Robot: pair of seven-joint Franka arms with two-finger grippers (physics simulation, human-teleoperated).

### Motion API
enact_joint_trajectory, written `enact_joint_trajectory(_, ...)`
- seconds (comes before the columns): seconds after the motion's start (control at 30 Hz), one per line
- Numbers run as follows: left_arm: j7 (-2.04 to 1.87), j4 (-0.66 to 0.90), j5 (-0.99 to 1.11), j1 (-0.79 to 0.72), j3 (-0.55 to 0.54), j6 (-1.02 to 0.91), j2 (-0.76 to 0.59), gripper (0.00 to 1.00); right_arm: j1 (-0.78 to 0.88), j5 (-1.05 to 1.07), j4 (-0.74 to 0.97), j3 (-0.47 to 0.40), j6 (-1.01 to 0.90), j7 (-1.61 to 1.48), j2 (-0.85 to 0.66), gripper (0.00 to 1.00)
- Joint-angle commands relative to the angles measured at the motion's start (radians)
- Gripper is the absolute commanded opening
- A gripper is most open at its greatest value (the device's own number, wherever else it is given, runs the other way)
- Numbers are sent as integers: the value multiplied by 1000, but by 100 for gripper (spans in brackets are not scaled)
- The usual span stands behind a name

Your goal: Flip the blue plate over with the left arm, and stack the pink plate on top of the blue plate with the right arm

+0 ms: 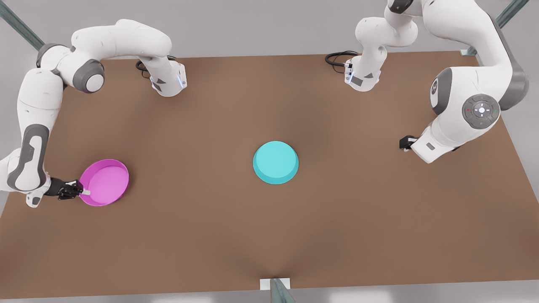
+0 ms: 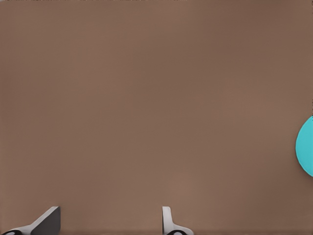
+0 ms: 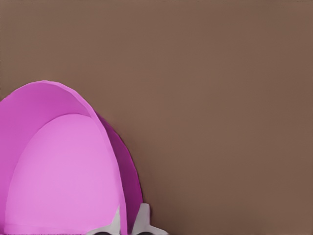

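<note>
Right tool (image 1: 84, 192) — pinching pink plate (image 1: 105, 182) rim.

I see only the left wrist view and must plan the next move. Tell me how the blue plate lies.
Observer: The blue plate sits mid-table with its flat base up, so it looks flipped.
Operator: Report the pink plate.
Observer: The pink plate is near the table edge at the front view's left, hollow side showing, and the right tool is shut on its rim.
Operator: Place my left tool in the scene.
Observer: The left tool waits open at the front view's right, well apart from the blue plate.
</note>
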Motion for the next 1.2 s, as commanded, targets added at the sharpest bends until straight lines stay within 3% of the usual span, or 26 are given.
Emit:
enact_joint_trajectory(0.0,0,0,0,0,0,-1,0,100,0,-2,-5,3,4,4,-5,21)
enact_joint_trajectory(0.13,0,0,0,0,0,-1,0,100,5,-4,-68,20,4,48,-57,21)
enact_joint_trajectory(0.37,2,3,-1,2,2,-8,-6,100,11,5,-261,127,51,105,-203,21)
enact_joint_trajectory(0.5,8,9,-9,15,17,-7,-3,100,87,8,-289,133,67,151,-240,21)
enact_joint_trajectory(0.8,17,9,-18,15,40,-59,5,100,426,74,-442,107,203,415,-384,21)
enact_joint_trajectory(0.87,17,9,-17,15,40,-57,6,100,526,103,-442,52,206,432,-387,21)
enact_joint_trajectory(1.17,17,9,-17,15,40,-54,12,100,827,245,-508,33,355,625,-413,21)
